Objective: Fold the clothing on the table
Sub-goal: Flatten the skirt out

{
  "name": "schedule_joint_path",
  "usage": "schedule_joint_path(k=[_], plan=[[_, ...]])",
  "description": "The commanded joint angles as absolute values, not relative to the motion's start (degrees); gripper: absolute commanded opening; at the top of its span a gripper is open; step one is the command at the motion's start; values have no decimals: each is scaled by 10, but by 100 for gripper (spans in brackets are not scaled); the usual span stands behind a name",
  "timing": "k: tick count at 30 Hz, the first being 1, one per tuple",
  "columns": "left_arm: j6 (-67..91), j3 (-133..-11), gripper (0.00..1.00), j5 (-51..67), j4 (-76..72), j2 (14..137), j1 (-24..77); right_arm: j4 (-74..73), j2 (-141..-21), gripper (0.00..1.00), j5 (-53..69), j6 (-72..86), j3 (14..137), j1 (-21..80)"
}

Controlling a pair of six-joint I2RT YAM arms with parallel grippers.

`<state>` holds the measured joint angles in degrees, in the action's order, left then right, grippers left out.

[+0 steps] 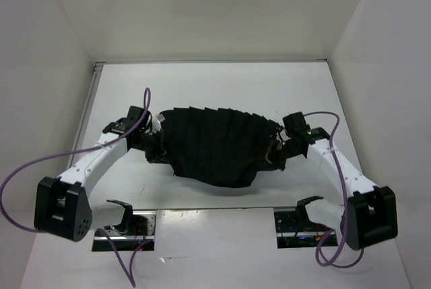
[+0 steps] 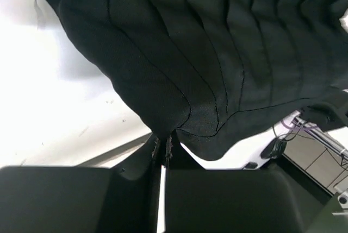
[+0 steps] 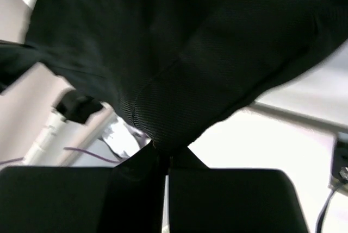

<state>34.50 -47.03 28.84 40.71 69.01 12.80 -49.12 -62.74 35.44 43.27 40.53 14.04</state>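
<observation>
The clothing (image 1: 214, 146) is a black pleated garment stretched between my two grippers above the white table (image 1: 222, 80). Its lower edge sags toward the near side. My left gripper (image 1: 156, 142) is shut on the garment's left edge; in the left wrist view the fabric (image 2: 179, 54) bunches into the closed left gripper (image 2: 163, 145). My right gripper (image 1: 275, 149) is shut on the right edge; in the right wrist view the cloth (image 3: 179, 54) narrows into the closed right gripper (image 3: 166, 154). The fingertips are at the garment's edges in the top view.
White walls (image 1: 47, 67) enclose the table on three sides, with a thin metal rail (image 1: 87, 110) along the left edge. Purple cables (image 1: 20, 174) loop off both arms. Two cutouts with electronics (image 1: 131, 225) sit at the near edge by the arm bases.
</observation>
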Motion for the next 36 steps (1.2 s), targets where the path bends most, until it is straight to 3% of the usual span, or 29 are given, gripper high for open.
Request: schedule_joint_path(k=[1, 3, 7, 8, 11, 12, 14, 15, 17, 20, 23, 25, 27, 28, 29, 31, 33, 34, 36], plan=[[323, -542, 0, 289, 356, 748, 127, -436, -692, 0, 360, 426, 501, 116], [298, -603, 0, 280, 337, 836, 117, -404, -748, 0, 349, 401, 546, 88], [270, -836, 0, 252, 356, 1031, 99, -354, -963, 0, 329, 352, 756, 19], [270, -947, 0, 251, 363, 1094, 93, -361, -994, 0, 323, 346, 804, 11], [265, -1137, 0, 260, 426, 1200, 68, -413, -1091, 0, 304, 317, 1026, -9], [265, -1270, 0, 267, 445, 1220, 62, -430, -1106, 0, 299, 309, 1150, -9], [265, -1406, 0, 277, 498, 1271, 43, -491, -1149, 1, 273, 287, 1276, -23], [270, -1475, 0, 282, 517, 1285, 37, -518, -1164, 1, 261, 280, 1414, -23], [287, -1491, 1, 309, 469, 1247, 20, -564, -1191, 1, 225, 267, 1541, -34], [277, -1502, 1, 326, 467, 1216, -10, -563, -1146, 2, 215, 265, 1543, -40], [266, -1455, 1, 326, 467, 1180, -22, -563, -1103, 2, 193, 239, 1445, -18], [266, -1338, 1, 317, 446, 1141, -17, -564, -1081, 2, 192, 231, 1360, 2], [275, -1207, 1, 305, 370, 1098, -11, -482, -1015, 2, 214, 243, 1145, 17], [275, -1067, 1, 305, 346, 1053, -6, -446, -989, 2, 226, 257, 1063, 18], [283, -1003, 1, 305, 330, 1035, -6, -416, -966, 2, 256, 268, 910, 24], [283, -829, 1, 299, 306, 985, 1, -381, -920, 2, 268, 293, 725, 35], [297, -717, 1, 307, 287, 932, 7, -368, -880, 3, 295, 304, 614, 50], [305, -667, 3, 315, 287, 913, 22, -363, -866, 5, 295, 324, 518, 67], [318, -548, 13, 325, 301, 861, 36, -370, -816, 7, 317, 338, 445, 89]])
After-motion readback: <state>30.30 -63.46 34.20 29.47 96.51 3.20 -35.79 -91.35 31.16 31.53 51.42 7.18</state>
